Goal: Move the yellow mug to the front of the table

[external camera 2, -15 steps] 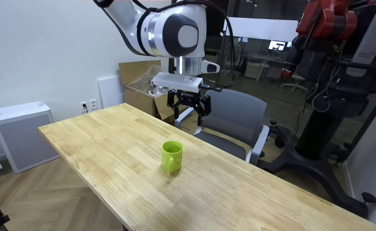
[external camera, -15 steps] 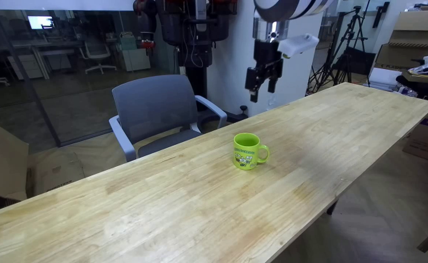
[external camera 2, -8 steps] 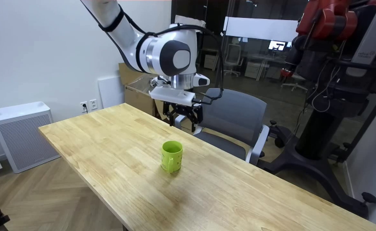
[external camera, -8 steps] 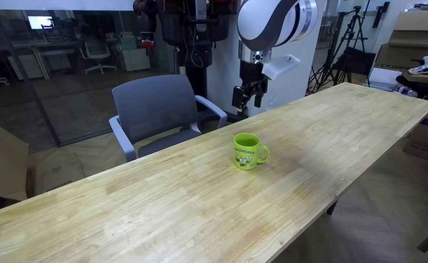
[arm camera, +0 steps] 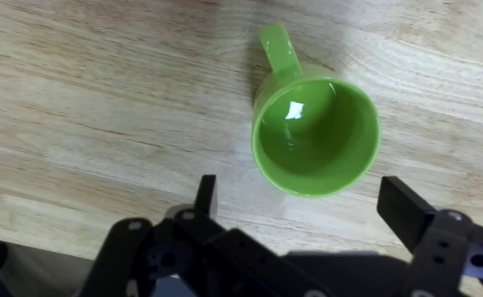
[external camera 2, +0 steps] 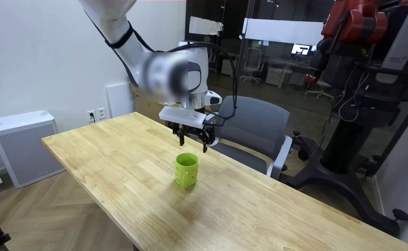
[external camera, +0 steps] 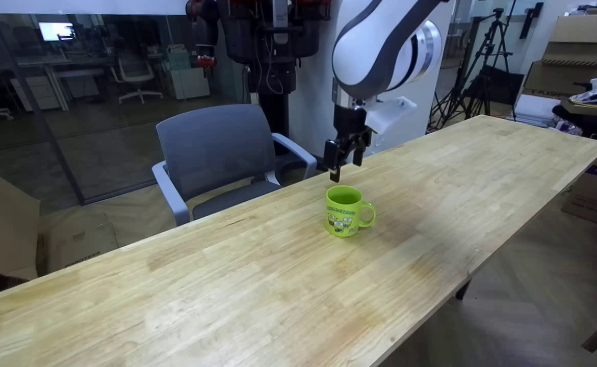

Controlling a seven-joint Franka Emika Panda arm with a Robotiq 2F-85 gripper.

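Note:
The mug, lime green and glossy, stands upright on the table in both exterior views (external camera: 343, 211) (external camera 2: 186, 170). In the wrist view the mug (arm camera: 315, 132) is seen from above, with its handle toward the top of the picture. The table is a long light wood top (external camera: 201, 285) (external camera 2: 259, 209) (arm camera: 101, 144). My gripper (external camera: 346, 169) (external camera 2: 193, 147) is above the mug's height, just off it on the chair side. In the wrist view the gripper (arm camera: 297, 185) is open, its fingers spread wider than the mug, with nothing between them and not touching it.
A grey chair (external camera: 222, 148) (external camera 2: 256, 129) stands at the table's long edge, on the gripper's side. A second robot, black and red (external camera: 278, 51) (external camera 2: 357, 80), stands behind it. A cardboard box (external camera: 2, 224) sits on the floor near a table end.
My gripper has come down and closer to the mug, and is now beside it, still above its height. It stays open. The mug has not moved.

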